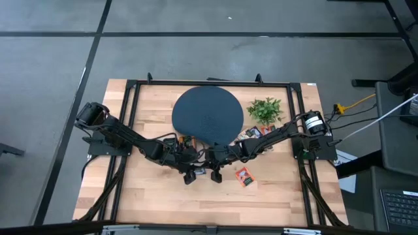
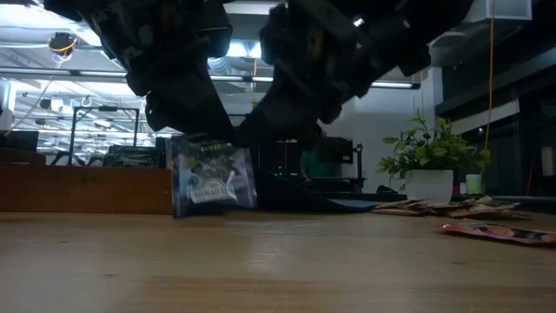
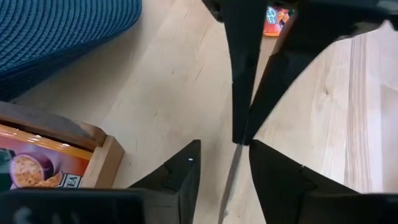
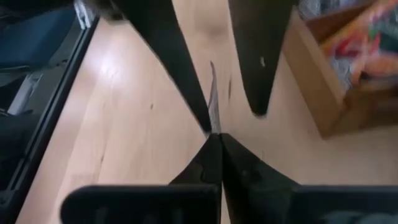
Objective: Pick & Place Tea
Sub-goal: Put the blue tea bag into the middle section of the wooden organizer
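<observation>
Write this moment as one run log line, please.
left gripper: open beside tea bag | right gripper: shut on tea bag | tea bag: upright above table

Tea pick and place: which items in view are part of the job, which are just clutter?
Job:
- held sachet, pinched by the shut right gripper; left gripper open around it
- loose sachets by the plant
- orange sachet lying alone
- wooden box of tea packets, probably

Lying about:
- round dark disc
- the plant
</observation>
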{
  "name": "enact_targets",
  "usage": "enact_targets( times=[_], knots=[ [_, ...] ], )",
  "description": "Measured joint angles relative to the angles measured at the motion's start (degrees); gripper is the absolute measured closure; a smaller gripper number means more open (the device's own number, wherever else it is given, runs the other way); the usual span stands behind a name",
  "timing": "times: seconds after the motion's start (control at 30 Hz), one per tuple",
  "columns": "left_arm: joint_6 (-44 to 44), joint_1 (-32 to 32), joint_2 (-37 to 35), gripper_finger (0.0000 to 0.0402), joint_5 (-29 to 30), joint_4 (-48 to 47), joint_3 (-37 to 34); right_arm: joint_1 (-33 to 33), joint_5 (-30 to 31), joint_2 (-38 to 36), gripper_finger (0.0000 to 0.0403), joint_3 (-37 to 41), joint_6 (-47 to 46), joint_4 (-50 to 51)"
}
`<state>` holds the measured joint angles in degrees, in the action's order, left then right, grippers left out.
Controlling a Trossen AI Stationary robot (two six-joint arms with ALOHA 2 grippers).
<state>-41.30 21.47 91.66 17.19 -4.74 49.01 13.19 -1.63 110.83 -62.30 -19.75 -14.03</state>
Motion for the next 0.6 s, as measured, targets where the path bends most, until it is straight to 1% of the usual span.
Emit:
enact_targets(
  times=[0.1, 0.23, 0.5, 0.6],
  knots=[
    [0.2, 0.1, 0.0, 0.0258, 0.0, -0.6, 0.0, 0.2, 0.0, 0.0, 0.0402, -1.2, 0.8, 1.4],
    [3.1, 0.2, 0.0, 0.0251, -0.6, -1.2, 0.0, 0.2, 0.0, 0.0, 0.0402, -3.4, 1.8, 4.9],
    [3.5, 0.5, 0.0, 0.0255, -2.3, -1.9, 0.0, 0.5, 0.4, 0.0, 0.0401, -6.1, 3.6, 5.8],
    [3.5, 0.7, 0.0, 0.0264, -2.3, -1.9, 0.0, 0.9, 0.4, 0.0, 0.0401, -6.5, 4.0, 5.8]
  ],
)
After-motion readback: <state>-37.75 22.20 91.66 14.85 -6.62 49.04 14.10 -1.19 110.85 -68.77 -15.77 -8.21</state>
